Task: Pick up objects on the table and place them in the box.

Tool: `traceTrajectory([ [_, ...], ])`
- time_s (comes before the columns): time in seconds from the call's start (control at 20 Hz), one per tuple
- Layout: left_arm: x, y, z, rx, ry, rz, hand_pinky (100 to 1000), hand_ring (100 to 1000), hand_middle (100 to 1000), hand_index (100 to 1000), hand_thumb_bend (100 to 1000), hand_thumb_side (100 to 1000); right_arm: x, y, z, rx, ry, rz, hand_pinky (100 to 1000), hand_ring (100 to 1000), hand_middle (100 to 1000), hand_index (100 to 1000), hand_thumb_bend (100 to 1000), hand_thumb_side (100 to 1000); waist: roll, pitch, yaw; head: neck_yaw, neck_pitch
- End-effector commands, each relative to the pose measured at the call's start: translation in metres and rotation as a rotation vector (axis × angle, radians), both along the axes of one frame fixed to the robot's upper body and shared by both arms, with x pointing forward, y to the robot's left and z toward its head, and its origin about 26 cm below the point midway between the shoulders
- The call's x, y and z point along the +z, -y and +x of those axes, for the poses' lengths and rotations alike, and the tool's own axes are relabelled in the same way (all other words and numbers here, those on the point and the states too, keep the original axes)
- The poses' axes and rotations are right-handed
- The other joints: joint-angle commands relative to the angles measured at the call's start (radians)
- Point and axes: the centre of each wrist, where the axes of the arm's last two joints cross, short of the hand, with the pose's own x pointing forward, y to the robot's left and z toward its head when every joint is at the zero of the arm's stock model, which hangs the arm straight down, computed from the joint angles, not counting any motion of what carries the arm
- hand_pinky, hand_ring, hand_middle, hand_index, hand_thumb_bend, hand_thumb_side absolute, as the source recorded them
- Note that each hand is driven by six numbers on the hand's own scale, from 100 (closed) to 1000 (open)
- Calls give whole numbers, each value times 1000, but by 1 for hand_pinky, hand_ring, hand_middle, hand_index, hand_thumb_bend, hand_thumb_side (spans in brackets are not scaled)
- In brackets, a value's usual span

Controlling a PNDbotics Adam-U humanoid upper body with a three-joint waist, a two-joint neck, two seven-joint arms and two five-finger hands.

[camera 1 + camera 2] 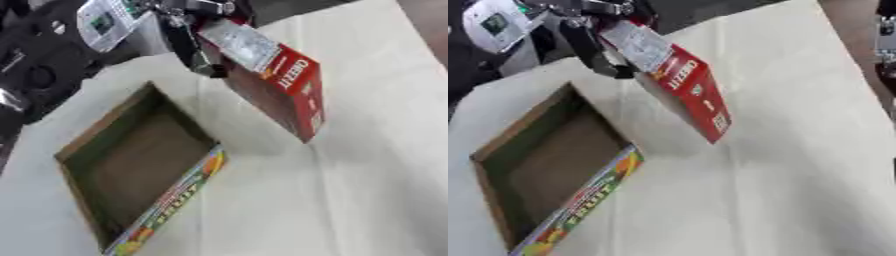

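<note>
one red carton (289,92) hangs in the air, pinched at its upper end by the robot's left hand (188,35), whose dark fingers (194,52) curl round the top edge. the carton tilts, its free end dipping down and away from the hand, clear of the desk (367,165); a shadow lies on the cloth beneath it. gripped at one end, it looks to be hanging partly under its own weight, a hold that would let it be swung over and lowered end first. just below the hand and a little to its left sits the open cardboard box (131,150), shallow, brown inside, with a bright fruit print along its near wall, and nothing visible in it. the carton is near the box's far corner but not yet over the opening. pale cloth, lightly creased, covers the desk. beyond the hand, dark machinery and a white device with a small screen (496,25) crowd the far edge. the right hand is only partly in view, at the right edge.
</note>
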Motion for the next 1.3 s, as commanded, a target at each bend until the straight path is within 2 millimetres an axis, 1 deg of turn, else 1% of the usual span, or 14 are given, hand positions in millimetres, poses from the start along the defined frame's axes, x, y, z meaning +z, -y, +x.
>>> traceTrajectory([
  [0.05,20,-28,-5,-187,90,384,100,219,251,311,165,106,4,5,-2,-12,16,-28,521,748,796,830,100,650,-12,-11,15,-6,0],
  [0.35,21,-70,-7,-72,84,318,104,223,259,317,155,103,1,8,-1,-25,4,-44,521,749,796,830,100,652,-12,-11,63,-9,0],
  [0.55,22,-99,-14,15,73,260,109,225,266,322,155,100,-2,11,-1,-34,-5,-49,521,749,797,831,100,652,-13,-12,92,-14,0],
  [0.8,20,-128,-24,113,58,227,116,229,272,327,151,100,-5,13,0,-42,-14,-47,521,750,797,833,100,652,-20,-9,118,-25,0],
  [0.9,17,-134,-25,141,40,232,118,232,276,331,142,104,-6,13,0,-44,-15,-46,521,750,798,833,100,651,-22,-8,124,-25,0],
  [1.05,11,-138,-26,163,8,252,126,236,284,338,150,110,-6,13,0,-45,-17,-46,521,750,798,834,100,656,-23,-6,129,-27,0],
  [1.1,9,-138,-26,165,2,263,148,249,290,344,147,113,-7,13,0,-45,-18,-46,520,751,798,835,100,650,-23,-6,130,-27,0],
  [1.15,5,-138,-25,165,-12,268,147,249,289,343,100,134,-7,14,0,-46,-19,-45,520,751,798,835,100,663,-24,-5,130,-27,0],
  [1.2,3,-137,-25,163,-24,272,157,257,299,351,136,118,-7,14,0,-46,-19,-44,520,751,798,835,100,650,-24,-4,130,-27,0],
  [1.3,-2,-133,-25,154,-48,282,164,268,312,363,133,125,-7,13,0,-45,-19,-44,520,751,798,835,100,651,-25,-4,127,-28,0],
])
